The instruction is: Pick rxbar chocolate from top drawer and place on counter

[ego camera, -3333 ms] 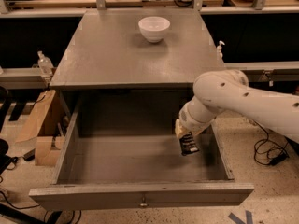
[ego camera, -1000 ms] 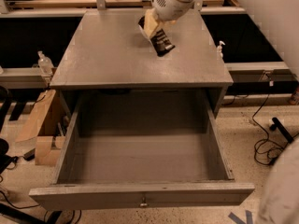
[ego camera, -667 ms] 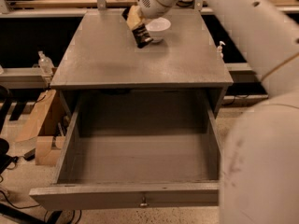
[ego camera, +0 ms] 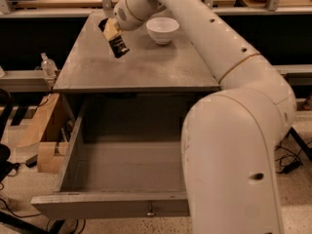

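My gripper (ego camera: 110, 29) hangs over the left part of the counter (ego camera: 141, 67), shut on the rxbar chocolate (ego camera: 118, 46). The bar is a black flat wrapper that hangs tilted down from the fingers, just above the counter surface. The top drawer (ego camera: 117, 160) is pulled wide open below the counter, and its visible inside is bare grey metal. Its front panel with the small metal pull (ego camera: 150, 210) faces me. My white arm (ego camera: 234, 130) sweeps from the lower right up across the counter and hides the drawer's right side.
A white bowl (ego camera: 162, 29) stands on the counter's far middle, just right of the gripper. Cardboard boxes (ego camera: 41, 135) sit on the floor left of the drawer. A small clear bottle (ego camera: 47, 65) stands on a rail at the left. Cables lie on the floor at the right.
The gripper lifted the bar out of the drawer, carried it up over the counter, then moved left past the bowl. The drawer now shows no bar inside.
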Robot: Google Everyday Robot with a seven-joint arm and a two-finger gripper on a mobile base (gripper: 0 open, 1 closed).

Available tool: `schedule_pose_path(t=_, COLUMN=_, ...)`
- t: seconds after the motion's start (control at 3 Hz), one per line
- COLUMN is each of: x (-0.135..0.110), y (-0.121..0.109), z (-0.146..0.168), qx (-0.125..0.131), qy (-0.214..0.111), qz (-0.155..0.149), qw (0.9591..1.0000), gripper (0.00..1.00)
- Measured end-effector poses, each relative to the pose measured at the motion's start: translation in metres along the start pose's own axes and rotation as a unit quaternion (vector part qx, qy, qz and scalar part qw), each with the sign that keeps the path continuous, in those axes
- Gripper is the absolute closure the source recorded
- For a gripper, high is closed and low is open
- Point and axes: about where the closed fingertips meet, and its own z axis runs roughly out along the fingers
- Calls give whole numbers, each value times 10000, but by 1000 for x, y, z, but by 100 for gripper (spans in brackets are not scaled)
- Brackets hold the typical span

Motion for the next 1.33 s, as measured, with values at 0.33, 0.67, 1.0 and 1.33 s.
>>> schedule_pose_path(t=0.33, x=1, y=3, z=8, qx=-54, qy=41, qz=-7, qw=10000, gripper=83)
schedule_pose_path(t=0.67, x=2, y=4, z=12, qx=-76, qy=61, qz=-9, qw=10000, gripper=61)
schedule_pose_path(t=1.0, x=3, y=5, z=16, qx=-96, qy=81, qz=-10, qw=9999, gripper=38)
schedule_pose_path(t=1.33, x=4, y=7, z=20, qx=-119, qy=102, qz=-11, qw=9999, gripper=13)
